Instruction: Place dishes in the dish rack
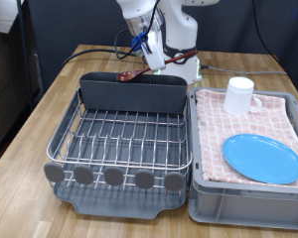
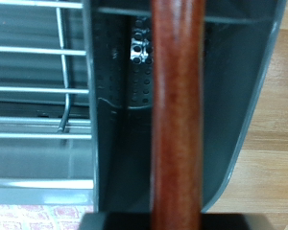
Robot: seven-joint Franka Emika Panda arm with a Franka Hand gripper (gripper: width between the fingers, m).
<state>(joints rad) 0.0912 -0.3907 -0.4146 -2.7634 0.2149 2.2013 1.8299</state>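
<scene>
My gripper (image 1: pixel 152 47) is at the exterior view's top, above the back of the dish rack (image 1: pixel 119 139). It is shut on the reddish-brown wooden spoon (image 1: pixel 139 71), held slanted just over the tall grey caddy (image 1: pixel 132 94). In the wrist view the spoon handle (image 2: pixel 178 115) runs down the middle, over the open caddy (image 2: pixel 120 105). The light-blue plate (image 1: pixel 262 159) and the white mug (image 1: pixel 239 96) lie on the pink checked cloth (image 1: pixel 278 119) at the exterior view's right. The rack's wire grid holds no dishes.
The pink cloth lines a grey bin (image 1: pixel 204 193) right beside the rack. Round grey end caps (image 1: pixel 114 177) line the rack's near edge. Cables and the robot base (image 1: pixel 184 67) stand behind the caddy. Wooden table (image 1: pixel 50 99) surrounds everything.
</scene>
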